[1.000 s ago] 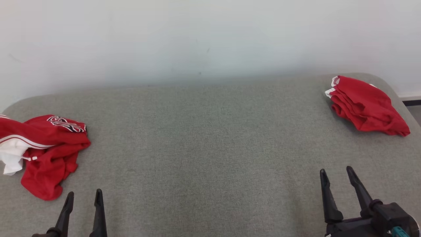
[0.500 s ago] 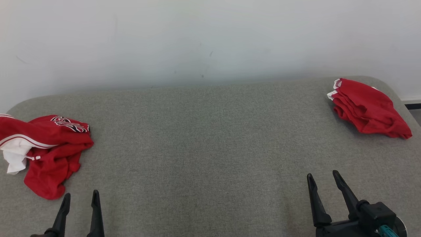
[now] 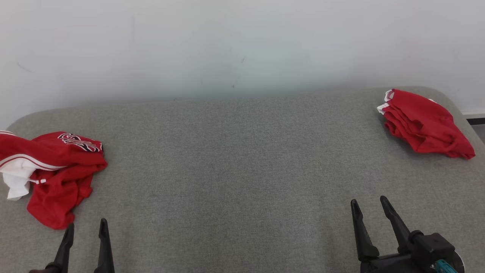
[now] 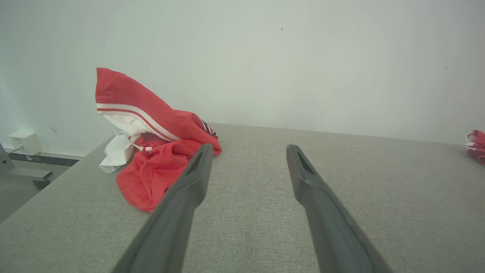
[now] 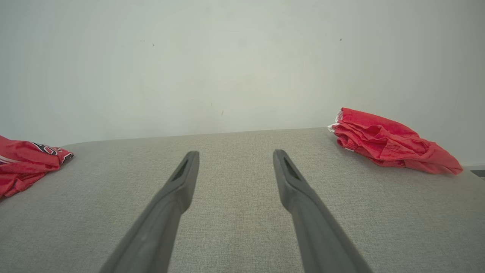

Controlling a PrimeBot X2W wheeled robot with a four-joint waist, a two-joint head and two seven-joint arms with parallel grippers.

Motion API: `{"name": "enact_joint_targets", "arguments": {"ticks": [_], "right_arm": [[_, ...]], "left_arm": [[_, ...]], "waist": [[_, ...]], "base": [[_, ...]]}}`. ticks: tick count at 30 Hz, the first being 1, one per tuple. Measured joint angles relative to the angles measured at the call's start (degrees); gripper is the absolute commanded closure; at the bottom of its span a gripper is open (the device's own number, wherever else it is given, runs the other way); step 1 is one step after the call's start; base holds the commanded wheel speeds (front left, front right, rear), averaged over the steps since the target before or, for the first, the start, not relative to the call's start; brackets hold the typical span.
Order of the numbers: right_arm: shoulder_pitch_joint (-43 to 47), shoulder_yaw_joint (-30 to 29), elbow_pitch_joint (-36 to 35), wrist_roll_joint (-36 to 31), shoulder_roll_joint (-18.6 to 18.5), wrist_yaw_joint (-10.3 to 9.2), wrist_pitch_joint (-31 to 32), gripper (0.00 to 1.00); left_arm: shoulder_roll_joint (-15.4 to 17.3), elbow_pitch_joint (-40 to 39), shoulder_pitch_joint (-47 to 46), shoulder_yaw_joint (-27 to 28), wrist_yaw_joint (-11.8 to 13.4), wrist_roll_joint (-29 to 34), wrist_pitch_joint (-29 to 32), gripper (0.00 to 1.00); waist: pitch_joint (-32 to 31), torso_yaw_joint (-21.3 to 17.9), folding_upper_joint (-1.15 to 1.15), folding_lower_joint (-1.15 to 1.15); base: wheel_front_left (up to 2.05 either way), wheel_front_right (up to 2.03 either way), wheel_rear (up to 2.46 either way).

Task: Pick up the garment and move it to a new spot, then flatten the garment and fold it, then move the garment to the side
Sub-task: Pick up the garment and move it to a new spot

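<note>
Red crumpled garment (image 3: 57, 178) lies at the bench's (image 3: 235, 159) left edge, untouched. The left end effector (image 3: 86, 223) is just beside it, fingers spread, empty. The right end effector (image 3: 368, 199) (likewise spread, empty) has drawn leftward since a second ago — well apart from the folded garment (image 3: 424, 125).

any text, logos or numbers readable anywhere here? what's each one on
No whole word can be read.
Black-and-white lettering on the crumpled red jersey: creased and cut off by folds, unreadable.
Bundled red garment at the far right: no print showing.
White wall box in the left wrist view: no legible label.
</note>
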Motion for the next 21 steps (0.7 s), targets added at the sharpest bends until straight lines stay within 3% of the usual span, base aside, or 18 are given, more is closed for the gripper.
{"name": "enact_joint_targets", "arguments": {"ticks": [21], "right_arm": [[0.04,-0.11,0.46,0.85,0.22,0.0,0.48,0.0]], "left_arm": [[1.05,-3.6,0.04,-1.36,0.25,-0.81,3.65,0.0]], "waist": [[0.0,0.7,0.0,0.0]], "base": [[0.0,0.0,0.0]]}}
